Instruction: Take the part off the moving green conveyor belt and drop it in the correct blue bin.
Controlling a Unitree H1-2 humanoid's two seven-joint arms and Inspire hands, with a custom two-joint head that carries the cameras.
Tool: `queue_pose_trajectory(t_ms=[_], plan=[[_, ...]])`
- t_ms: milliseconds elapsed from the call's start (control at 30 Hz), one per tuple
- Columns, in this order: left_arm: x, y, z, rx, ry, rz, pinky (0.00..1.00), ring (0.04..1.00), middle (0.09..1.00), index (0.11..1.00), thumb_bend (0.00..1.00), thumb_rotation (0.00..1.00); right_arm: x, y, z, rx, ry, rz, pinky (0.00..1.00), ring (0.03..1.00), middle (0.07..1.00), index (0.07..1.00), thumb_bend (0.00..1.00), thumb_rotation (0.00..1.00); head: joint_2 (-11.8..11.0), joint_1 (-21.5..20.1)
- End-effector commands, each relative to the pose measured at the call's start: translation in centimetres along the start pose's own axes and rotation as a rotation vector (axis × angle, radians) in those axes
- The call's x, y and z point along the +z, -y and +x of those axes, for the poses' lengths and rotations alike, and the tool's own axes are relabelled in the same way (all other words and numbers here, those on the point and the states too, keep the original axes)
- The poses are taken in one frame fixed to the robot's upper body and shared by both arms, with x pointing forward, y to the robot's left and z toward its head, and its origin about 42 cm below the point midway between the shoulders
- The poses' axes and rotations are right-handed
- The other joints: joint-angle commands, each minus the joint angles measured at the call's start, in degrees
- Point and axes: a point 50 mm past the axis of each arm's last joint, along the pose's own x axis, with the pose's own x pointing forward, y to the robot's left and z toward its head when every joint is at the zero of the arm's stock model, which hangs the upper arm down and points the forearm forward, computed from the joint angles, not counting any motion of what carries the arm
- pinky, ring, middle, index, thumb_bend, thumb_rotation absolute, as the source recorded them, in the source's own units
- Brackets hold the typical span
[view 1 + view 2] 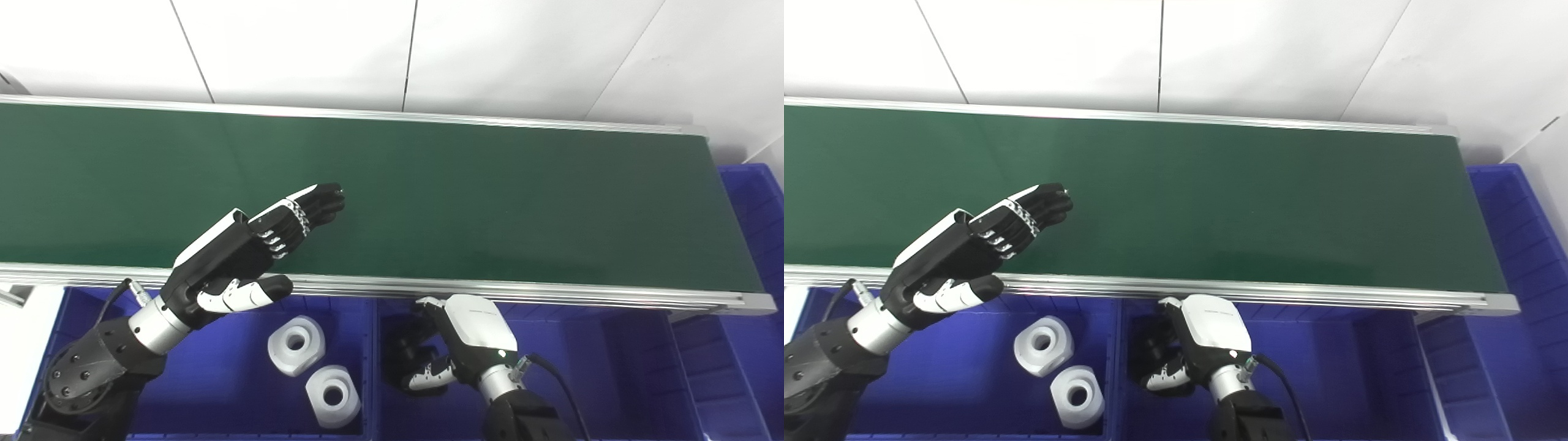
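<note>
The green conveyor belt (459,190) runs across the view and carries no part. My left hand (245,251) is open and empty, its fingers stretched out over the belt's near edge, thumb apart below. My right hand (453,346) hangs low over the middle blue bin (582,367) with its fingers curled downward; it holds nothing that I can see. Two white round parts with centre holes (296,344) (334,395) lie in the left blue bin (208,380).
A third blue bin (756,214) stands at the belt's right end. The belt's silver frame rail (490,288) separates the belt from the bins. A white wall rises behind the belt.
</note>
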Motion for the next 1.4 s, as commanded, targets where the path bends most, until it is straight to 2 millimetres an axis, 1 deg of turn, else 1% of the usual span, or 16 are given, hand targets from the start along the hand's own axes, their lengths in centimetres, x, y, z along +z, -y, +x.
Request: queue_pose_trajectory(t_ms=[0, 167, 267, 300, 333, 367, 400, 433, 467, 500, 533, 700, 800, 867, 1100, 1367], plan=[[1.0, -0.1, 0.1, -0.012, 0.032, 0.023, 0.97, 0.965, 0.964, 0.937, 0.39, 0.53, 0.6, 0.9, -0.4, -0.041, 0.019, 0.027, 0.6, 0.701, 0.766, 0.782, 0.72, 0.2, 0.0, 0.3], [1.0, -0.2, 0.2, -0.018, 0.034, 0.031, 0.97, 0.967, 0.965, 0.939, 0.38, 0.54, 0.6, 1.5, -1.1, -0.083, 0.059, 0.088, 0.6, 0.687, 0.752, 0.756, 0.69, 0.16, -0.1, 0.6], [1.1, -0.1, 0.3, -0.017, 0.035, 0.027, 0.97, 0.965, 0.965, 0.937, 0.38, 0.53, 0.7, 2.4, -2.0, -0.116, 0.112, 0.142, 0.61, 0.669, 0.704, 0.722, 0.67, 0.15, -0.1, 1.0], [1.1, 0.0, 0.3, -0.017, 0.036, 0.028, 0.97, 0.965, 0.965, 0.937, 0.38, 0.53, 1.0, 3.2, -2.9, -0.136, 0.149, 0.197, 0.61, 0.668, 0.702, 0.72, 0.67, 0.15, 0.0, 1.2], [1.1, -0.1, 0.3, -0.017, 0.037, 0.029, 0.97, 0.966, 0.965, 0.938, 0.39, 0.53, 1.1, 3.7, -3.6, -0.149, 0.176, 0.234, 0.6, 0.652, 0.689, 0.709, 0.64, 0.19, 0.0, 1.2], [1.0, -0.1, 0.2, -0.015, 0.036, 0.032, 0.97, 0.967, 0.965, 0.938, 0.39, 0.54, 1.3, 4.8, -4.9, -0.175, 0.238, 0.338, 0.58, 0.644, 0.682, 0.703, 0.63, 0.21, -0.1, 1.1], [1.0, -0.1, 0.2, -0.014, 0.035, 0.035, 0.97, 0.967, 0.965, 0.939, 0.39, 0.54, 1.5, 5.5, -5.9, -0.193, 0.284, 0.409, 0.62, 0.692, 0.729, 0.731, 0.57, 0.33, -0.1, 1.1], [0.9, -0.1, 0.1, -0.012, 0.029, 0.039, 0.97, 0.966, 0.965, 0.94, 0.38, 0.54, 1.7, 6.2, -7.3, -0.229, 0.367, 0.499, 0.63, 0.708, 0.745, 0.741, 0.55, 0.38, 0.1, 1.0], [0.8, 0.0, 0.0, -0.012, 0.024, 0.041, 0.97, 0.969, 0.967, 0.942, 0.37, 0.54, 1.8, 6.7, -8.3, -0.255, 0.424, 0.56, 0.69, 0.77, 0.809, 0.794, 0.51, 0.55, 0.1, 0.9], [0.7, 0.0, 0.0, -0.012, 0.019, 0.049, 0.98, 0.97, 0.968, 0.942, 0.37, 0.54, 2.0, 6.9, -9.1, -0.277, 0.466, 0.596, 0.7, 0.791, 0.83, 0.812, 0.5, 0.61, 0.3, 0.6], [0.6, 0.1, -0.1, -0.011, 0.014, 0.064, 0.97, 0.969, 0.967, 0.942, 0.36, 0.55, 2.1, 7.0, -9.7, -0.296, 0.501, 0.628, 0.77, 0.849, 0.878, 0.858, 0.5, 0.76, 0.3, 0.6], [-0.1, 0.9, -1.3, -0.015, -0.023, 0.117, 0.97, 0.972, 0.971, 0.946, 0.37, 0.56, 2.2, 6.1, -12.2, -0.34, 0.582, 0.694, 0.89, 0.941, 0.959, 0.942, 0.44, 0.88, 0.4, 1.0], [-0.3, 1.3, -1.8, -0.018, -0.03, 0.134, 0.95, 0.969, 0.976, 0.952, 0.37, 0.55, 2.0, 5.2, -12.1, -0.351, 0.585, 0.723, 0.95, 0.989, 0.995, 0.988, 0.44, 0.96, 0.7, 1.2], [-0.5, 1.5, -1.9, -0.019, -0.028, 0.14, 0.95, 0.969, 0.98, 0.957, 0.37, 0.58, 1.8, 4.4, -11.7, -0.364, 0.595, 0.757, 0.97, 0.999, 1.0, 0.999, 0.44, 0.93, 0.5, 1.2], [-0.5, 1.7, -1.9, -0.02, -0.023, 0.139, 0.96, 0.975, 0.987, 0.969, 0.35, 0.59, 1.5, 3.3, -10.3, -0.394, 0.591, 0.767, 0.95, 0.998, 1.0, 0.989, 0.44, 0.94, 0.6, 1.2], [-0.3, 1.7, -2.2, -0.028, -0.032, 0.154, 0.95, 0.977, 0.991, 0.974, 0.38, 0.64, 1.5, 3.2, -10.2, -0.398, 0.582, 0.744, 0.94, 0.988, 0.998, 0.985, 0.45, 0.99, 1.0, 1.6]])
